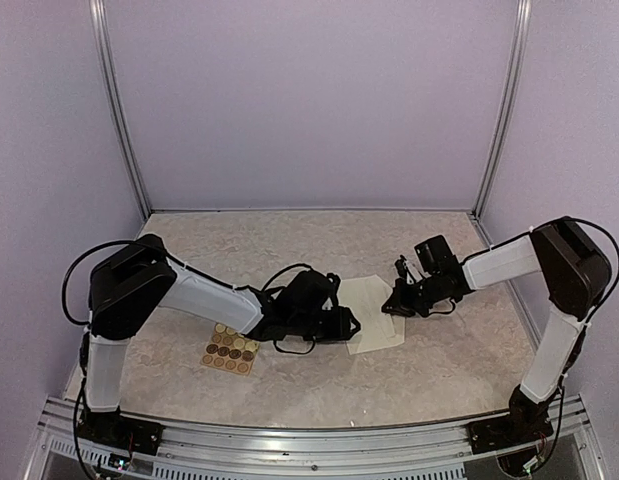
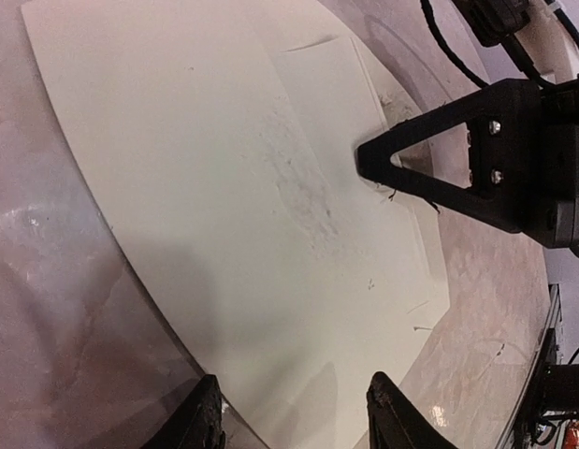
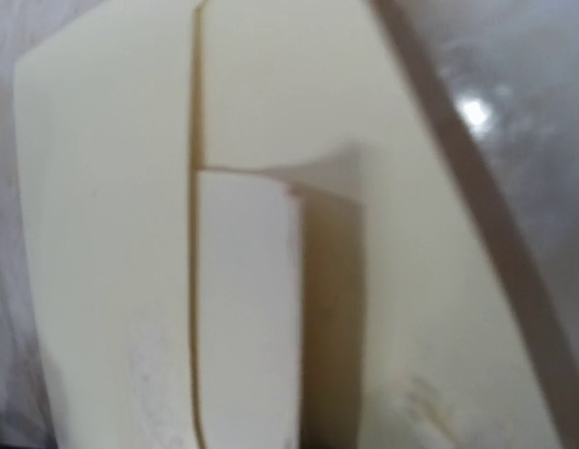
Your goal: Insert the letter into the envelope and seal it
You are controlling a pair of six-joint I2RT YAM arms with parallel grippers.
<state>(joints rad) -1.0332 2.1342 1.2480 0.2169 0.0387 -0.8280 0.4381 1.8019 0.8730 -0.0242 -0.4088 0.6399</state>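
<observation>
One cream envelope, letter perhaps partly inside.

Left gripper and right gripper close in on the envelope from opposite sides, tips near each other, so only a narrow gap is left between them over the paper. Behind the left gripper, just beside its forearm, lies the sticker card. Ahead of both grippers the table runs open to the back wall; outboard of the right gripper it is also open.
</observation>
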